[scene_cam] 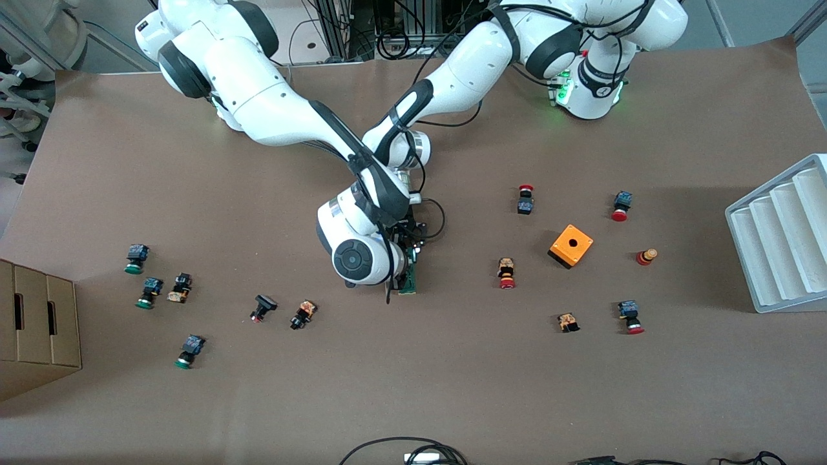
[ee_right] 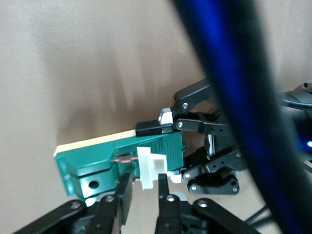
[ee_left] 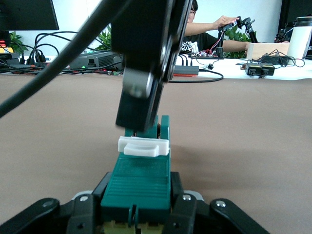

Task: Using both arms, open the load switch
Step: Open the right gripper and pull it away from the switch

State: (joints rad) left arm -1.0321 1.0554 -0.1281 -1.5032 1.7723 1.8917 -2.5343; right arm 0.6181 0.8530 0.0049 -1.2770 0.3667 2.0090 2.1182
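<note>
Front view shows both arms meeting near the middle of the table [scene_cam: 452, 387], the right arm's wrist housing covering most of the load switch [scene_cam: 409, 279] so that only its green end shows at about 5 o'clock from that housing. The left wrist view gives the clearer account: the left gripper [ee_left: 140, 204] is clenched on one end of the load switch [ee_left: 141, 178], a finger pressed to each flank of the green bar, which lies flat just above the brown table [ee_left: 253, 146]. Its small white block [ee_left: 144, 146] sits across the top of the bar, with a black finger of the right gripper [ee_left: 139, 97] coming down at it from 12 o'clock. In the right wrist view the right gripper [ee_right: 145, 187] has its 2 fingers on either side of the white block [ee_right: 152, 168], perhaps touching it, though contact is hard to judge there; the left gripper [ee_right: 178, 148] clamps the green body [ee_right: 117, 153] at roughly 3 o'clock from the block. An orange cube box [scene_cam: 570, 245] stands well apart toward the left arm's end, with small push-buttons scattered at both ends.
</note>
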